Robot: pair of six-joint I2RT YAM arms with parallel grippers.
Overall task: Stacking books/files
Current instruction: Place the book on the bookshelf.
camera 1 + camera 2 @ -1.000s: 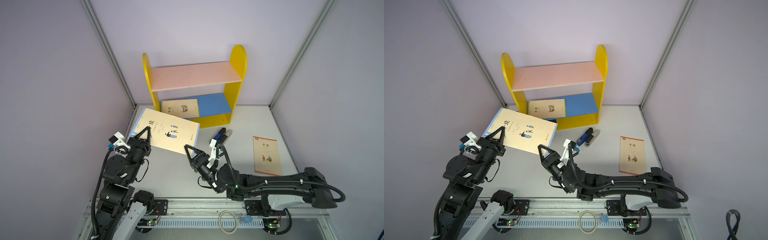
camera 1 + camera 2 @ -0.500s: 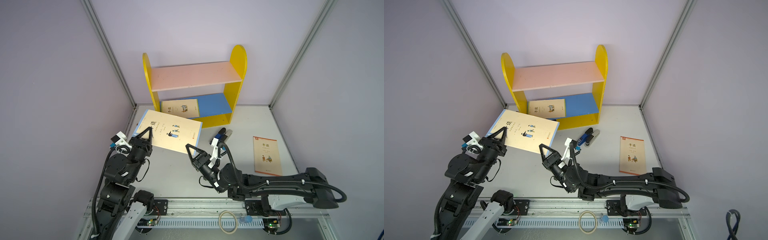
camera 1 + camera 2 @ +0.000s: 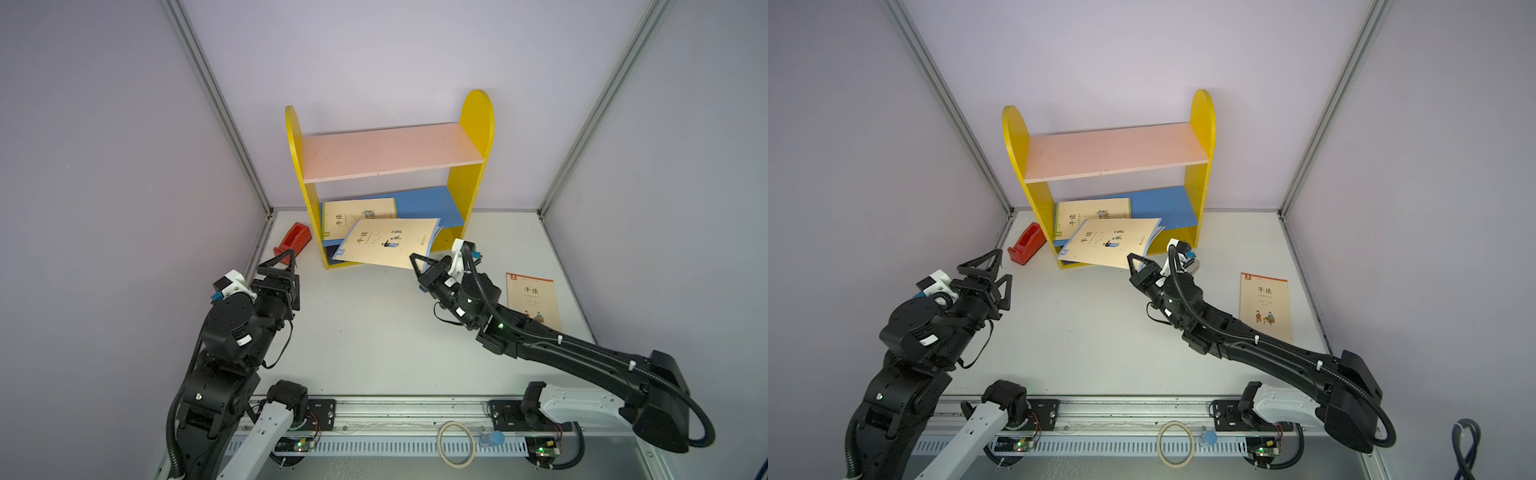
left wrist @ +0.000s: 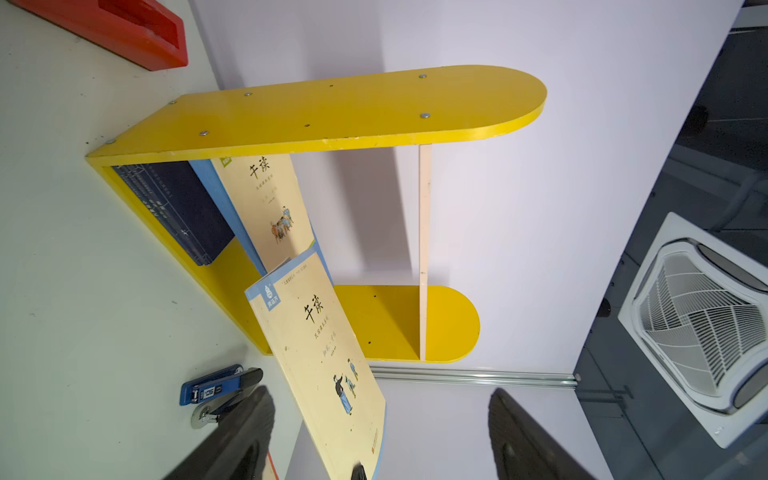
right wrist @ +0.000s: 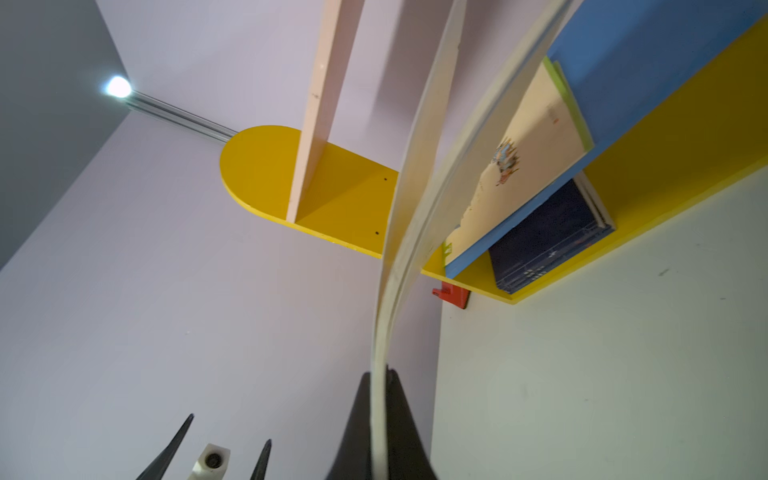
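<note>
My right gripper (image 3: 417, 262) (image 3: 1133, 262) (image 5: 378, 374) is shut on the near corner of a large cream book (image 3: 388, 243) (image 3: 1111, 243) (image 5: 415, 208). The book bends, and its far end lies over the blue lower shelf (image 3: 424, 203). A second cream book (image 3: 357, 214) (image 4: 270, 208) lies flat on that shelf. Dark navy books (image 4: 174, 208) (image 5: 544, 241) sit under it. A third cream book (image 3: 534, 299) (image 3: 1264, 303) lies on the table to the right. My left gripper (image 3: 282, 266) (image 3: 1003, 266) (image 4: 381, 390) is open and empty, well left of the held book.
The yellow shelf unit (image 3: 478, 124) with a pink upper board (image 3: 390, 149) stands against the back wall. A red tape dispenser (image 3: 293, 243) (image 3: 1027, 247) sits just beyond my left gripper. A blue-and-black stapler (image 4: 216, 386) lies by the shelf's front. Walls close in on both sides.
My left gripper has opened and let go of the large cream book. My right gripper has carried the book rightward onto the lower shelf, uncovering the red dispenser.
</note>
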